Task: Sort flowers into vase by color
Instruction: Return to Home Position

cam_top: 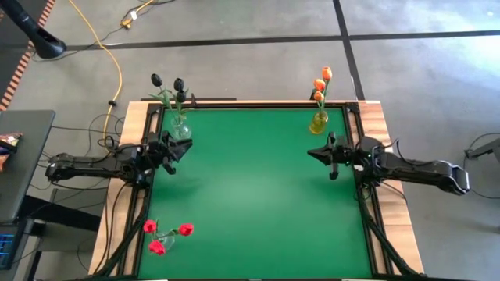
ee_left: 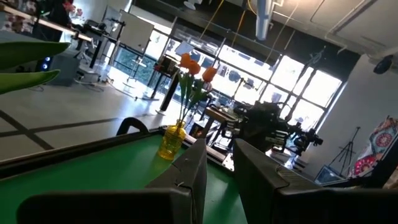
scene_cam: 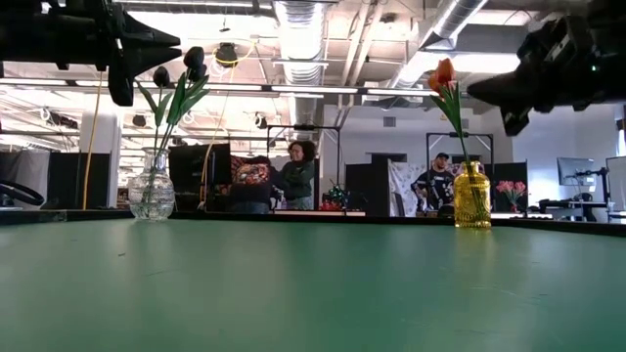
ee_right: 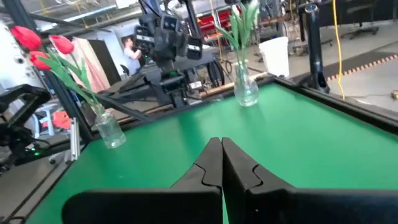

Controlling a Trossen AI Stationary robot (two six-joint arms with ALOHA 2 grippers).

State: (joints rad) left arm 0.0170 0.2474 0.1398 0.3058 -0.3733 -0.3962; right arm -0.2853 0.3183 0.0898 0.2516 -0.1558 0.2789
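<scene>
Three vases stand upright on the green table, each on its base. A clear vase (cam_top: 180,126) at the far left holds the black tulips (scene_cam: 186,64). A yellow vase (cam_top: 319,122) at the far right holds the orange tulips (ee_left: 193,65). A clear vase (cam_top: 166,240) near the left front corner holds the red tulips (ee_right: 43,43). My left gripper (cam_top: 184,150) hovers above the table just near of the black-tulip vase, fingers a little apart (ee_left: 221,168) and holding nothing. My right gripper (cam_top: 314,154) hovers near of the yellow vase, fingers closed together (ee_right: 221,155) and empty.
The green mat (cam_top: 258,195) is bordered by a dark frame (cam_top: 367,203) and wooden strips. Both arms reach in from the left and right sides and face each other across the middle. People and desks show in the room beyond the far edge.
</scene>
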